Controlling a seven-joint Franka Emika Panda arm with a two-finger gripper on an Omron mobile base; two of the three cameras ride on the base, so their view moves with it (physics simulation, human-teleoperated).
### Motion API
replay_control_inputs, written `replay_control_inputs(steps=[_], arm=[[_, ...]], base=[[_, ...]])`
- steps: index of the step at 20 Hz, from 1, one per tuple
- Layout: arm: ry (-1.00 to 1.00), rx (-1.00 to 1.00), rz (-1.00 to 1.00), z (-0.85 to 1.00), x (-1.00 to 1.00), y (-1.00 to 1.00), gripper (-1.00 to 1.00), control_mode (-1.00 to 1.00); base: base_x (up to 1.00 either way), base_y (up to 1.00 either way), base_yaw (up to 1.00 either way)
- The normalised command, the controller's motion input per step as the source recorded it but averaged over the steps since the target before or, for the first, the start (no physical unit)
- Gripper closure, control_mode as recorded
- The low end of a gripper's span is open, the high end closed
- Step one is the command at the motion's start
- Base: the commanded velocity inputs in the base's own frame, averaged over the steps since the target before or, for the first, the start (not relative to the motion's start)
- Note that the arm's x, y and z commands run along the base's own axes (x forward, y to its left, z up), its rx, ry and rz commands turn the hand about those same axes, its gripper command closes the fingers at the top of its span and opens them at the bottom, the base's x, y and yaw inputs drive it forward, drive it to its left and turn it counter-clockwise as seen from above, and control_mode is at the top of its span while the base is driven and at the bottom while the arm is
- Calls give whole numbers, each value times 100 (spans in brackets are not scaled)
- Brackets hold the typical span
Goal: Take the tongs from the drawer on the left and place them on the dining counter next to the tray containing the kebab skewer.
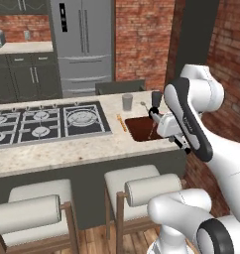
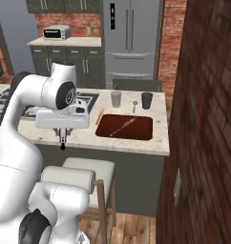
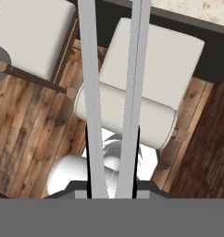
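**Silver tongs in the grip, held above the stools**

Silver fills the middle of your hand view: the two metal arms of the tongs (image 3: pixel 92 92) run up from the gripper (image 3: pixel 113 187), close together and nearly parallel. The dark fingertips (image 3: pixel 88 162) are pressed against their outer sides, so the jaws are nearly closed and clamped on the tongs. Beyond them you see a cream-cushioned stool (image 3: pixel 151 69), a second stool (image 3: pixel 30 32) beside it and the brown plank floor (image 3: pixel 35 139). The tongs are in the air and rest on nothing.

From your left base view, the white arm bends across the right end of the dining counter (image 1: pixel 67 149) and hides part of the reddish-brown tray (image 1: pixel 137 130). The black hob (image 1: pixel 42 121) lies to the left, and a grey cup (image 1: pixel 127 101) stands behind the tray.

From your right base view, the hand points down at the counter's near edge, left of the tray and above a stool. The kebab skewer (image 2: pixel 122 127) lies slantwise in the tray. A thin orange stick (image 2: pixel 99 116) sits just beside the tray's left rim. A dark cup (image 2: pixel 146 100) and a small spoon (image 2: pixel 134 106) stand behind it.
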Motion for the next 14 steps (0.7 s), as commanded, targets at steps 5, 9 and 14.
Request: replay_control_inputs(steps=[5,9,14], arm=[[0,0,0,0,0,0,100,100],[0,0,0,0,0,0,100,100],[7,-1,0,4,65,7,100,-100]], base=[[0,-1,0],[3,0,0],[7,0,0]])
